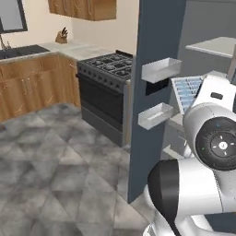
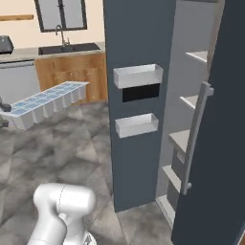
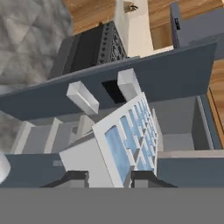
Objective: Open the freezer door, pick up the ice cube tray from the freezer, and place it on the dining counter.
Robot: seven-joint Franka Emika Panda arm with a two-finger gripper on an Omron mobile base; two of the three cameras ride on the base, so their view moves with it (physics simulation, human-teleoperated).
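Observation:
The ice cube tray, white with a pale-blue grid of cells, sits between my two dark fingertips, and my gripper is shut on its near end. In the right base view the ice cube tray hangs in the air, well clear to the left of the freezer. The left base view shows the ice cube tray tilted, just beside my white hand. The freezer door stands swung open, with two white inner bins on it. Light grey shelves show inside the freezer. The dining counter is out of view.
A dark door with a grey bar handle stands to the right of the freezer opening. A black stove is to the left of the open door. Wooden cabinets with a sink counter run along the far wall. Grey tiled floor lies open to the left.

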